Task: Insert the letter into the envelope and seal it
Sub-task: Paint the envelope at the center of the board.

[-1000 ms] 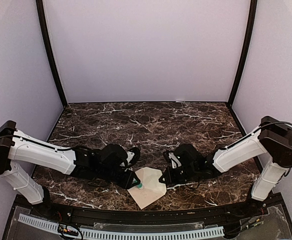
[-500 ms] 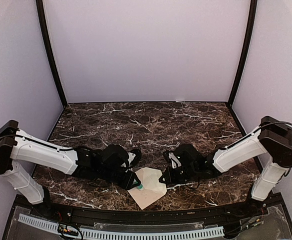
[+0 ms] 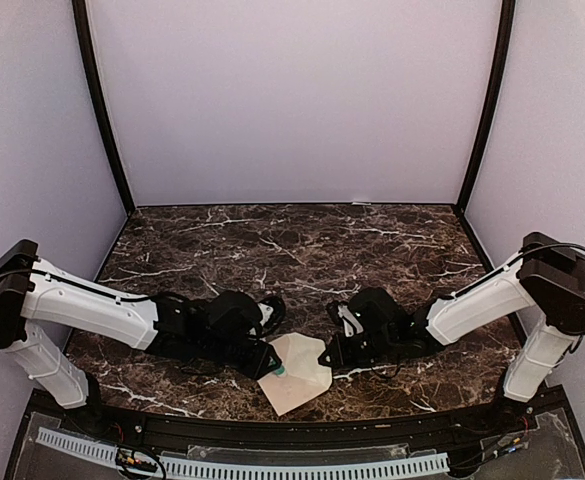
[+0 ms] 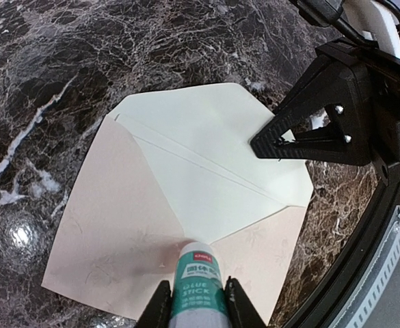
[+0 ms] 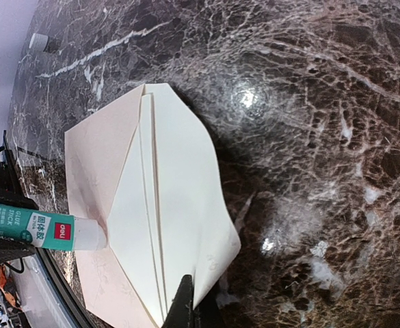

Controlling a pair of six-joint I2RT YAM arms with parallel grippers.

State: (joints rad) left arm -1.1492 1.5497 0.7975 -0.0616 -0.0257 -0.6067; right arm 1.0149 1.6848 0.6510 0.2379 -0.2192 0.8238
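The envelope [image 3: 298, 376] lies open near the table's front edge, its pointed flap [image 4: 217, 126] spread flat away from the pocket [image 4: 111, 219]. My left gripper [image 4: 197, 287] is shut on a green-and-white glue stick [image 4: 197, 277]. The stick's white tip touches the paper at the point of the pocket's V. It also shows as the glue stick [image 5: 39, 229] in the right wrist view, against the envelope [image 5: 155, 225]. My right gripper [image 5: 186, 290] is shut, and its tips pinch the flap's edge. The same right gripper [image 4: 262, 145] shows in the left wrist view. The letter cannot be told apart from the envelope's pale inside.
The dark marble table [image 3: 302, 250] runs back to lilac walls. A black rail [image 3: 302, 428] and a white slotted strip [image 3: 242, 465] lie just beyond the envelope's near edge. A small white cap [image 5: 40, 41] lies far off on the marble.
The left arm has crept slightly to the right with the glue stick. The right arm has not moved, but the envelope has turned slightly.
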